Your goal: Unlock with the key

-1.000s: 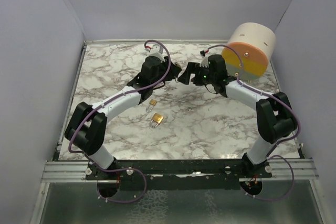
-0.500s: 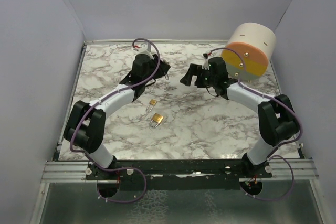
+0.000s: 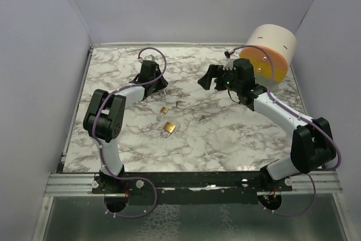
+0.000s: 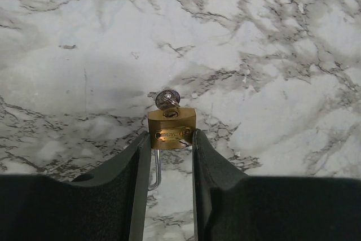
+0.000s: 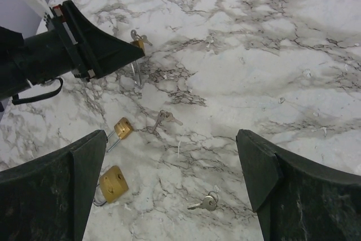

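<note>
the left tool (image 4: 172, 139) clamps the brass padlock (image 4: 172, 130) by its sides so its inserted key (image 4: 167, 99) stands exposed for the wide-open, empty right tool (image 5: 172, 139).

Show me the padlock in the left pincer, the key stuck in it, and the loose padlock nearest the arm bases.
held padlock (image 4: 172, 130): left wrist view, centre of the brass body.
key (image 4: 167, 99): left wrist view, its round head.
loose padlock (image 3: 169, 127): top view, brass body.

Left gripper (image 4: 172, 141) clamped narrow, right gripper (image 5: 171, 142) spread wide, both arms reaching forward
</note>
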### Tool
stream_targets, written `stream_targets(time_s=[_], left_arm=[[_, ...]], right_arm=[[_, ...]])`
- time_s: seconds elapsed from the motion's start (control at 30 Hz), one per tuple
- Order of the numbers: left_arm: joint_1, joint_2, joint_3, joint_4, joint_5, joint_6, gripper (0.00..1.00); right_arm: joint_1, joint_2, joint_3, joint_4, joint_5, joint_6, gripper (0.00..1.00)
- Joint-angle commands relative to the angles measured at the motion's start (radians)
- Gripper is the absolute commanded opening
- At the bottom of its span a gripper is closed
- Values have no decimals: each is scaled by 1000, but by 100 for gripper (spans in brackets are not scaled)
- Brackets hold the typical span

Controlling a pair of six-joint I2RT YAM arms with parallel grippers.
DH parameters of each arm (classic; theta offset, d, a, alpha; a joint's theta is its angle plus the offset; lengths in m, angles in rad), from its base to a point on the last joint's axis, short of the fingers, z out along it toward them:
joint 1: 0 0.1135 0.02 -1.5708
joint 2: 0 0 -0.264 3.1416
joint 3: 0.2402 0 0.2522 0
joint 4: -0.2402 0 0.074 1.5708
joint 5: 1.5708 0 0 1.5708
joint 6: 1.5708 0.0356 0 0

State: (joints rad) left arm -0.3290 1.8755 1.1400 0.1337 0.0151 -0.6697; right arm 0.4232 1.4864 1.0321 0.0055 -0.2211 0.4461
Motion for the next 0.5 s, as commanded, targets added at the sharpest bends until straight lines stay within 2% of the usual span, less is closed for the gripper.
stream_targets(time_s=[0.0,0.23,0.27,0.3,0.37,0.4,0.47], left_arm=[[30,29,70,-7,11,30,0],[65,109,130,-17,63,44,0],[68,120,138,-17,75,46,7],[75,131,149,-17,88,46,22],[86,151,169,-21,110,47,62],[89,159,178,-27,108,46,71],[95,167,186,-27,106,47,80]], right_arm=[[2,-28,-33,-20,15,-34,100],[2,-31,-48,-14,-10,-27,100],[2,-31,-49,-13,-13,-28,100],[2,-29,-49,-13,-15,-29,100],[2,-29,-51,-13,-19,-36,100],[2,-29,-52,-17,-22,-40,100],[2,-29,-59,-17,-27,-41,100]])
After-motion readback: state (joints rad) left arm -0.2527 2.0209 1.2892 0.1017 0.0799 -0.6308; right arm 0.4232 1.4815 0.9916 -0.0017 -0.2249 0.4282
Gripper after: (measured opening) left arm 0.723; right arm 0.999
